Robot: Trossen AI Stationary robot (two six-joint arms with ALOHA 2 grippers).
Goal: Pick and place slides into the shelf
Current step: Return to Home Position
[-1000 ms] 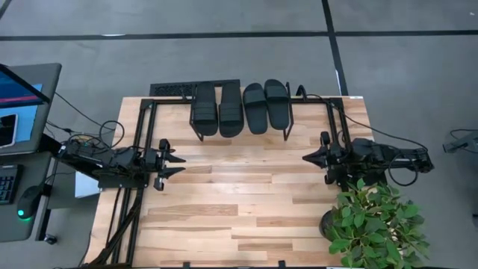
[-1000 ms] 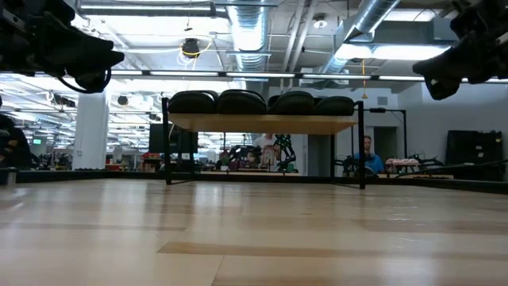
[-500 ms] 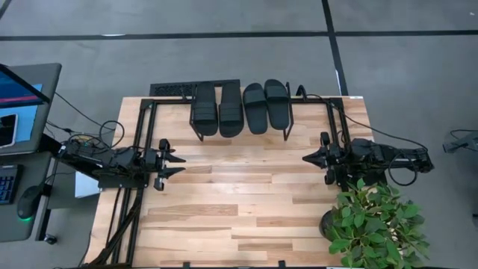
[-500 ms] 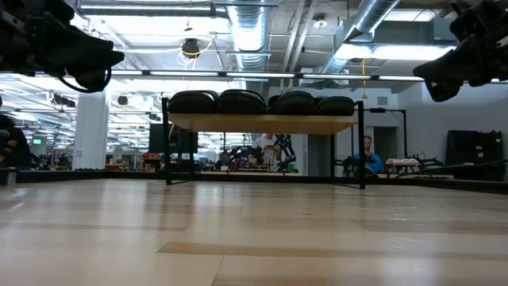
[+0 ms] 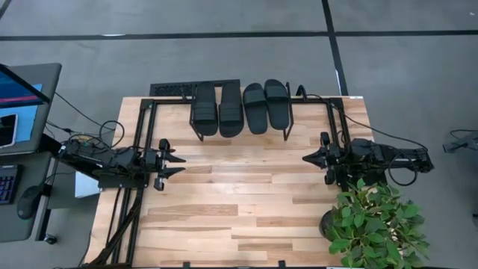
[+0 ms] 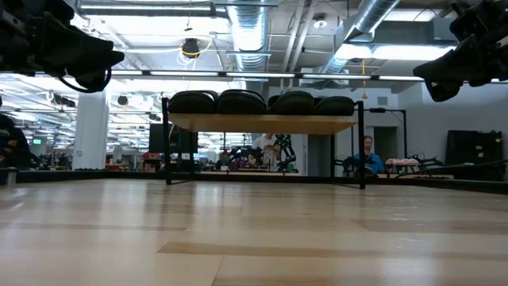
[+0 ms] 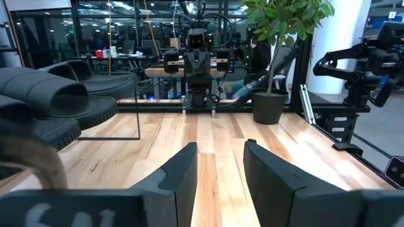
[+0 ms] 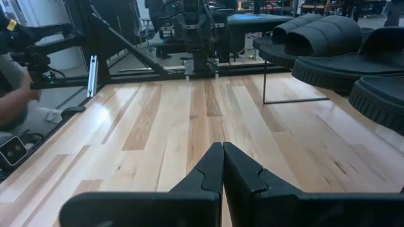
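Observation:
Four black slides (image 5: 240,109) lie side by side on the shelf's light wood top (image 6: 262,124), soles down, at the table's far edge; they also show in the low view (image 6: 262,102), the left wrist view (image 7: 57,104) and the right wrist view (image 8: 341,47). My left gripper (image 5: 179,165) hovers over the table's left side, fingers open (image 7: 219,167), holding nothing. My right gripper (image 5: 305,158) hovers over the right side, fingers shut (image 8: 222,165), holding nothing. Both point toward the table's middle.
A potted plant (image 5: 373,224) stands at the table's near right corner, just by my right arm. Black frame rails (image 5: 142,134) run along the left and right sides. A monitor and keyboard (image 5: 19,112) sit off the table's left. People show in the room beyond (image 6: 367,155).

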